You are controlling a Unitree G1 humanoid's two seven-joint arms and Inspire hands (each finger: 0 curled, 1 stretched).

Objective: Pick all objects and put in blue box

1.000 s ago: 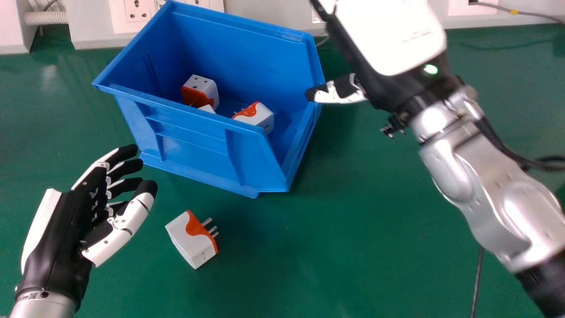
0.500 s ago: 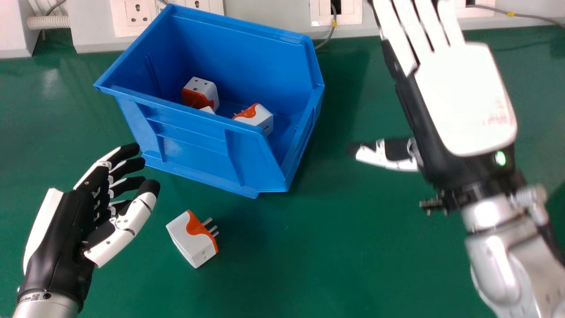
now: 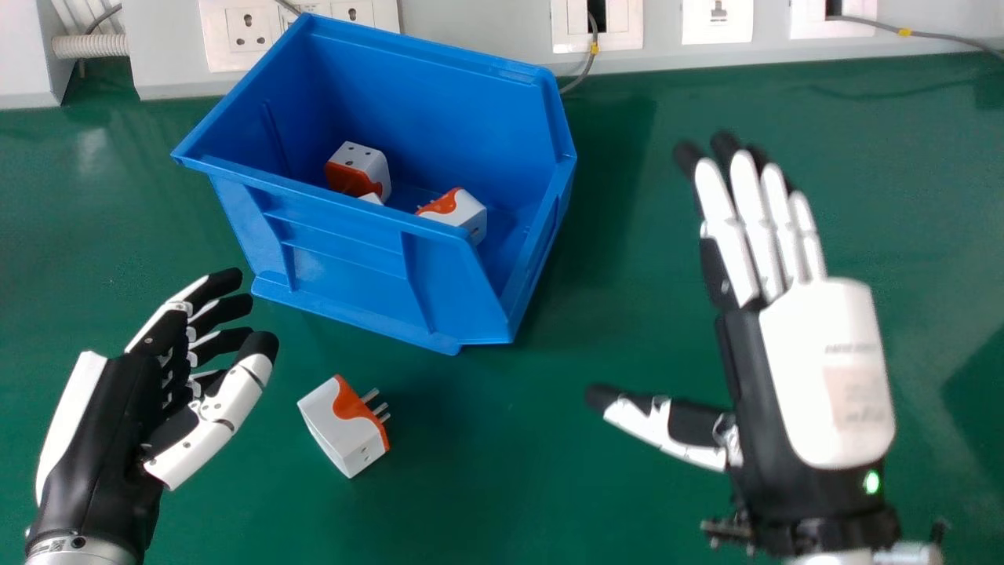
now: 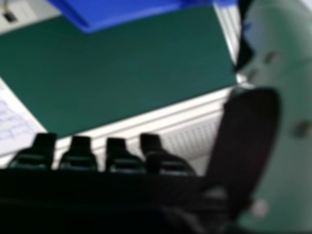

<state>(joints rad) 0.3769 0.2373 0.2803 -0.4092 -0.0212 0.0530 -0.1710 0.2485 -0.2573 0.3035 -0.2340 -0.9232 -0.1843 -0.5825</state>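
Green tabletop (image 3: 518,486): left hand (image 3: 110,431), relaxed and empty; right hand (image 3: 823,377), fingers straight, empty; between them, nearer the left, one white-and-orange plug adapter (image 3: 337,424). Beyond, one blue box (image 3: 337,263) with similar adapters (image 3: 369,165) inside, then pale wall panel (image 3: 478,23) with white sockets (image 3: 251,30). Change: right hand drawn back from beside the box towards the robot, now well apart from it

In the box (image 3: 337,271), 1 plug (image 3: 369,166) lies left, 1 plug (image 3: 467,212) right (a 3rd piece (image 3: 372,198) peeks between); before it, 1 plug (image 3: 337,428) lies on the table (image 3: 533,471).
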